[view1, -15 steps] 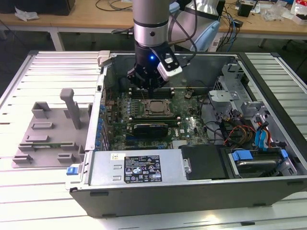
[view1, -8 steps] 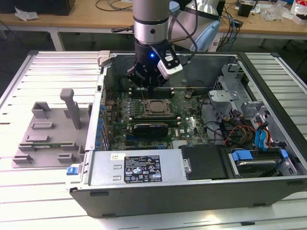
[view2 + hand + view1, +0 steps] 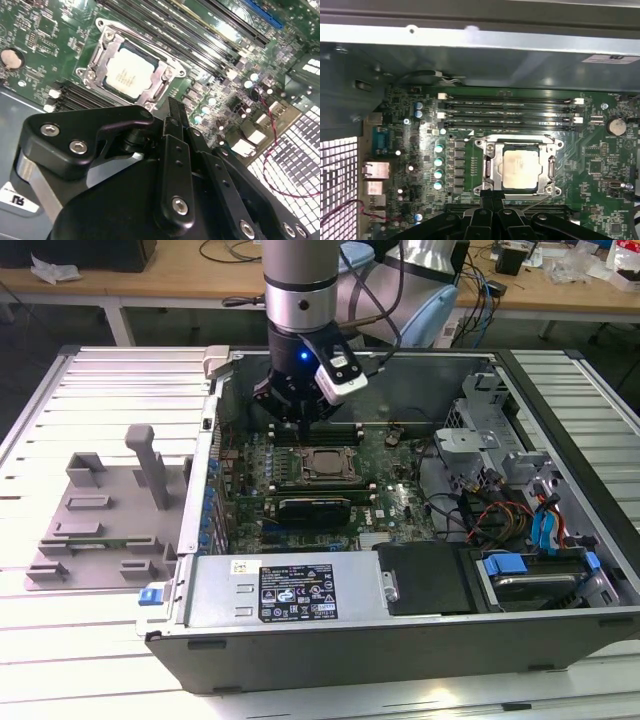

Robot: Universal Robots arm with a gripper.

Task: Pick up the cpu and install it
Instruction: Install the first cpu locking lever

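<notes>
The cpu lies flat in the socket frame on the green motherboard inside the open computer case. Both wrist views show its silver top: the cpu and cpu sit within the metal socket frame. My gripper hangs just above the board at the socket's far edge. In the wrist views the black gripper and gripper is shut, fingers pressed together with nothing between them, its tip close beside the socket and apart from the chip.
A grey plastic tray sits outside the case on the exterior view's left. A power supply fills the near side, drive bays and cables the right. Memory slots run beside the socket. The case wall stands upright.
</notes>
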